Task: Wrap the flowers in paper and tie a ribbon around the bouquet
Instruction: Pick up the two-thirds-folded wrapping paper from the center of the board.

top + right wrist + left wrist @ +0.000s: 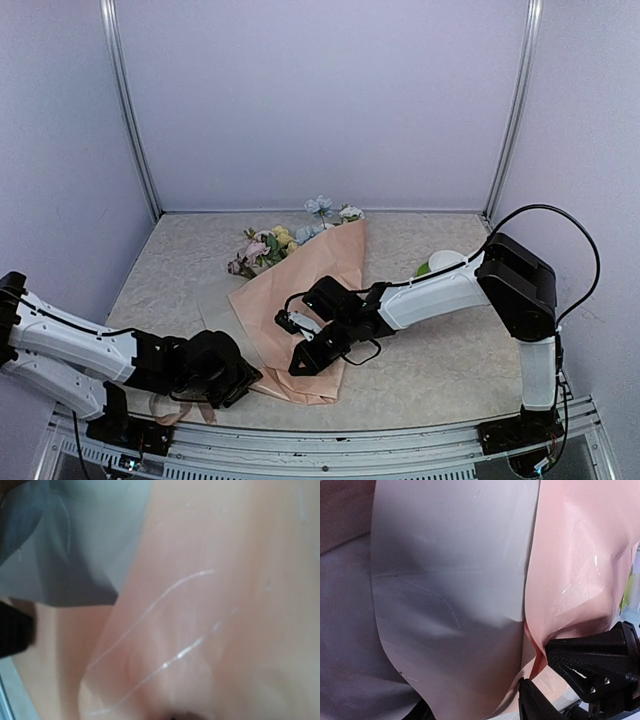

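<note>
Stems of flowers (275, 243) hidden under paper (320, 262); ribbon (168, 409) beside paper's near corner mostly under left arm (150, 358); right wrist view blurred, jaws unseen.

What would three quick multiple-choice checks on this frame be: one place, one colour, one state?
1. At which end of the paper do the flowers stick out, seen from the top camera?
A) its near end
B) its far end
C) neither, they are fully covered

2. What colour is the paper?
A) green
B) dark blue
C) peach-pink

3. What state is the ribbon in?
A) lying loose by the left arm
B) tied round the paper
C) draped over the blooms

Answers:
1. B: the blooms show beyond the sheet's far rim.
2. C: the sheet reads peach-pink in every view.
3. A: it lies at the near edge beside the left arm, off the paper and not knotted round anything.
</note>
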Action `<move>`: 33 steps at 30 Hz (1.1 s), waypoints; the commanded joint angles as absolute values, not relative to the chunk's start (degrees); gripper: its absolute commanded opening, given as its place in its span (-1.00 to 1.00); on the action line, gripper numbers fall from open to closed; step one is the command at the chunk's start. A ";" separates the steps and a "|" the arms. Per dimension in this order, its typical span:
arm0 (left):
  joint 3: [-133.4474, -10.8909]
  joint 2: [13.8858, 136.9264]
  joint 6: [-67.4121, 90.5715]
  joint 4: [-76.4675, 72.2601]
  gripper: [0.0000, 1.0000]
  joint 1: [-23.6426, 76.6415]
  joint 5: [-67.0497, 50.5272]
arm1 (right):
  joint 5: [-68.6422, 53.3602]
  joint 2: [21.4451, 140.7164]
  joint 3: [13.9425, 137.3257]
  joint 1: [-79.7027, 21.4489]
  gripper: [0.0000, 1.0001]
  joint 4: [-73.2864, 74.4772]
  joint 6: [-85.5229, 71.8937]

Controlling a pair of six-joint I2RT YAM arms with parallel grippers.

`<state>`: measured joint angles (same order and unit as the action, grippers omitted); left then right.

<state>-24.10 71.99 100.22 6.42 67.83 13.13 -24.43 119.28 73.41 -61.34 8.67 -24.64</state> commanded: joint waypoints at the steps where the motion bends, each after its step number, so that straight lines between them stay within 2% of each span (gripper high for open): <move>1: -26.11 75.17 98.12 6.71 -0.11 66.35 12.21 | -22.59 120.54 71.16 -61.79 -0.78 14.38 -23.14; 7: -26.55 75.21 98.59 8.78 -0.66 65.76 13.02 | -22.41 119.89 70.24 -61.83 -0.78 13.61 -23.40; 13: -27.07 73.03 98.67 11.60 -0.99 66.00 15.68 | -22.84 120.21 70.72 -61.83 -0.79 14.07 -22.69; 18: -31.58 73.59 89.30 11.85 -1.00 65.38 18.38 | -23.53 120.47 70.13 -61.71 -0.79 13.56 -23.42; 29: -49.94 85.34 68.47 16.88 -1.00 65.42 19.89 | -27.54 119.58 65.99 -60.20 -0.80 7.94 -25.84; 33: -54.52 90.30 61.75 15.36 -1.00 64.53 16.20 | -29.60 118.16 62.29 -59.02 -0.80 3.27 -29.53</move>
<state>-50.41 86.80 71.33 16.12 65.34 17.47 -28.29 118.04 67.42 -59.96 0.62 -26.22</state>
